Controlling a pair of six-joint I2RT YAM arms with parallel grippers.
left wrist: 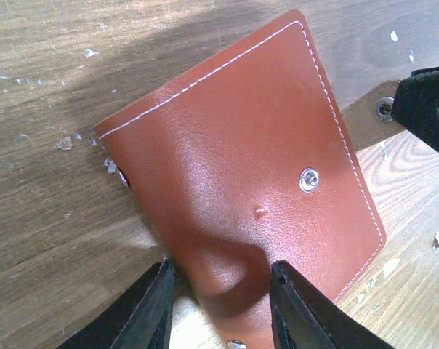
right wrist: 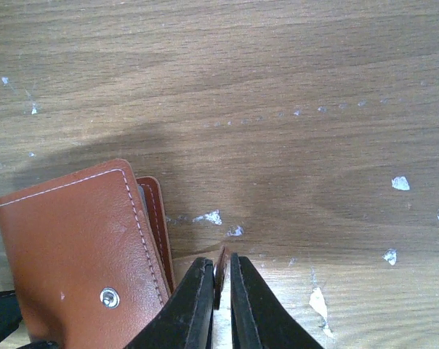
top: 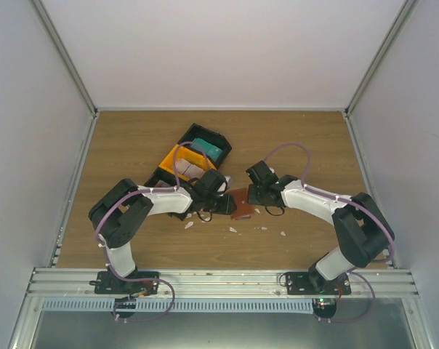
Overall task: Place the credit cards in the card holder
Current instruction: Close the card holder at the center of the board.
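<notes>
The reddish-brown leather card holder (top: 241, 204) lies flat on the table between my two grippers. In the left wrist view it (left wrist: 241, 167) fills the frame, snap stud up. My left gripper (left wrist: 219, 280) is open, its jaws straddling the holder's near end. My right gripper (right wrist: 221, 273) is shut on the holder's closing tab (right wrist: 221, 256), just right of the holder's body (right wrist: 74, 240). A thin grey edge shows between the holder's flaps. Teal credit cards (top: 207, 149) lie in a black bin, whitish ones (top: 191, 169) in an orange bin.
The black bin (top: 194, 134) and the orange bin (top: 172, 158) stand just behind my left arm. Small white scraps (top: 232, 229) are scattered on the wood in front of the holder. White walls close the table on three sides.
</notes>
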